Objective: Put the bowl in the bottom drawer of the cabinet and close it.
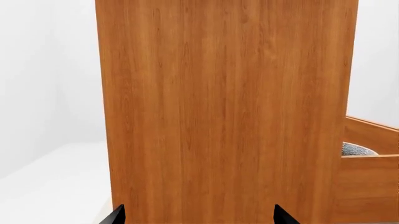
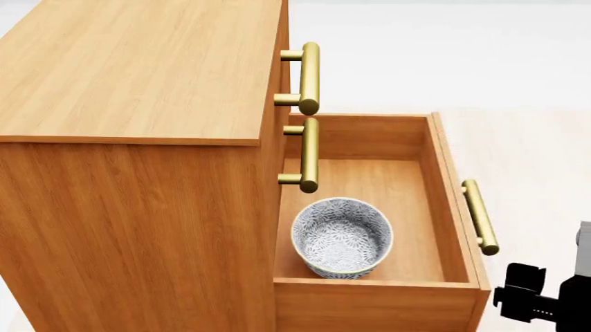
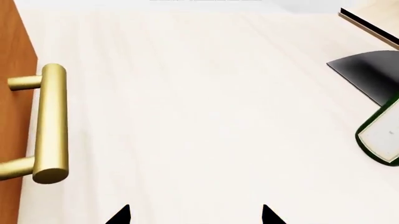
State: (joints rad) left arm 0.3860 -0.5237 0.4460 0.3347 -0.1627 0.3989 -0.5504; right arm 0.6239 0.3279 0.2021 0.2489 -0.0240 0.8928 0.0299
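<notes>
Cabinet (image 2: 138,138) fills most of the head view, an orange-brown chest seen from above and to one side, with its plain side panel taking up about the middle two thirds of the left wrist view. Two upper drawers are shut, their brass handles stacked one above the other at the front edge.

Below them the bottom drawer (image 2: 443,207) stands pulled well out, its floor bare except for the bowl (image 2: 342,237). That bowl sits upright on the drawer floor, in the corner nearest the camera and close to the cabinet front, entirely below the drawer rim. A sliver of it also shows over the drawer wall in the left wrist view.

So the placing looks done, and the step in hand is the closing. The drawer's own handle (image 2: 480,216) faces outward, and in the right wrist view it lies just beside the camera, off to one side of the fingertips.

Right gripper (image 3: 194,215) is apart from that handle, holding nothing, its two dark tips spread wide. Left gripper (image 1: 198,215) faces the cabinet's side, tips also spread and empty.

My judgement: the next move calls for the right arm to meet the drawer front or handle squarely and push straight toward the cabinet. An off-centre shove could skew the drawer, and a sharp one could slide the bowl.
</notes>
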